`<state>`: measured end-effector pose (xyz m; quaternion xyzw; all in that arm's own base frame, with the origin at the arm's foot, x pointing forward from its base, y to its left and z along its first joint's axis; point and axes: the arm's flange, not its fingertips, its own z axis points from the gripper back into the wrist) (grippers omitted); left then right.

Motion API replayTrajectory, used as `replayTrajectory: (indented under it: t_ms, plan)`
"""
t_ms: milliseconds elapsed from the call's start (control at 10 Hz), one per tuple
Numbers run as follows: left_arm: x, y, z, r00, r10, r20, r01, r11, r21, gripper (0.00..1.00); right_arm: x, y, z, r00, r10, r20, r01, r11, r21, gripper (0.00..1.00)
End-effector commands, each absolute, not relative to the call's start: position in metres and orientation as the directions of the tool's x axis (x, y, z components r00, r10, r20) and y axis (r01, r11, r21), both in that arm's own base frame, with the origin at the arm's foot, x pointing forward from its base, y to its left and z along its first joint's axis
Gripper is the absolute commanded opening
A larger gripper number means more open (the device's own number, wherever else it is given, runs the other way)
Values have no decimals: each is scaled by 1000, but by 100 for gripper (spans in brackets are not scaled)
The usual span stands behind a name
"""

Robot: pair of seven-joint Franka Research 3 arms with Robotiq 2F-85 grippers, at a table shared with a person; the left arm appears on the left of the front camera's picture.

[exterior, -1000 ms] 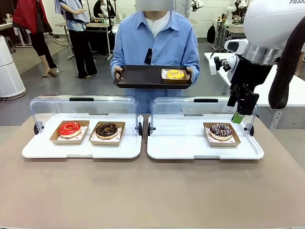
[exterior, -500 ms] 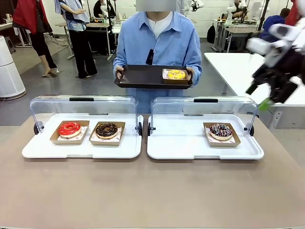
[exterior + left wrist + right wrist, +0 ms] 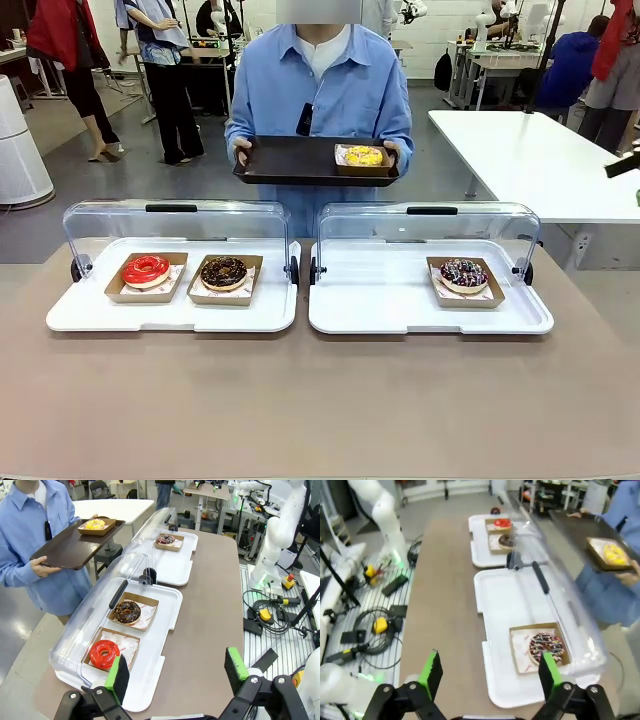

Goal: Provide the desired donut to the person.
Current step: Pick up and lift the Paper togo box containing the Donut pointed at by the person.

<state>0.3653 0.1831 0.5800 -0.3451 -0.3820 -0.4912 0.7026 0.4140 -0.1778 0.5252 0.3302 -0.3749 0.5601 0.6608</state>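
— Fingers on the two grippers: how do they stand?

— Spread wide, nothing between them. The left gripper (image 3: 176, 672) hangs with its green pads (image 3: 117, 677) well apart over the near edge of the brown table (image 3: 210, 605). The right gripper (image 3: 488, 674) is parted just the same above the table's other end.

— And the donut for the customer?

— The yellow-iced donut (image 3: 364, 156), in a brown card tray, sits at the 3 o'clock end of a dark rectangular serving tray (image 3: 285, 160). The person in a light blue shirt (image 3: 320, 95) holds that tray level in both hands at the far side of the table, at 12 o'clock in the front view.

— What lies on the table?

— Two white display trays, their clear lids raised at the back. The left display tray (image 3: 170, 318) carries a red-glazed donut (image 3: 146, 269) and, at its 3 o'clock, a chocolate-glazed donut (image 3: 223, 271). The right display tray (image 3: 390, 310) carries a sprinkled chocolate donut (image 3: 463, 273) towards its 3 o'clock end.
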Motion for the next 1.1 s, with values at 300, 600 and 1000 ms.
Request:
replayTrajectory:
  t_ms: [300, 600, 1000]
  plan:
    - [364, 184, 581, 217, -424, 879, 956, 273, -104, 100, 380, -200, 489, 139, 395, 908, -980, 188, 69, 100]
    - [364, 184, 581, 217, -424, 879, 956, 273, -104, 100, 379, -194, 507, 87, 341, 936, -991, 122, 48, 100]
    - [364, 184, 581, 217, -424, 879, 956, 273, -104, 100, 374, -207, 489, 159, 394, 905, -980, 178, 94, 100]
